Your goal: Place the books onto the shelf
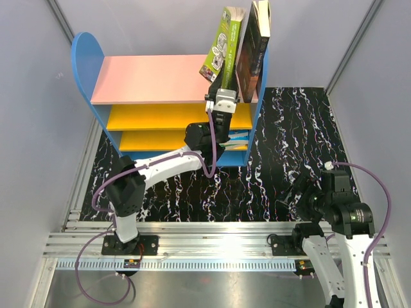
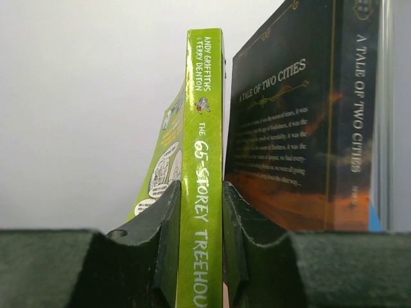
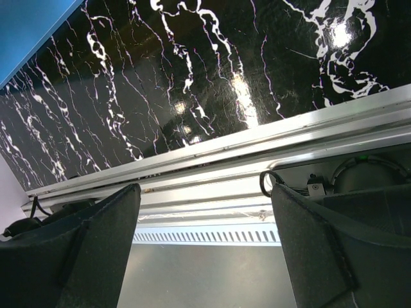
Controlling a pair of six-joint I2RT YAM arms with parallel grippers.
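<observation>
Left hand is pinching the lime-green book low on its spine, one finger pressed on each cover. It holds the book upright, a little tilted, over the right end of the pink top board of the shelf. Just beside it on the right, the dark book stands against the blue side panel. I judge the step in hand is setting the green book next to the dark one; whether its bottom edge touches the board I cannot tell. The next move calls for lowering it straight and letting go gently, so neither book falls. Right hand is spread wide and holds nothing, near the front right corner of the surface. Grey walls enclose the room. The black surface is glossy with white veins, and a metal rail runs along its near edge.
</observation>
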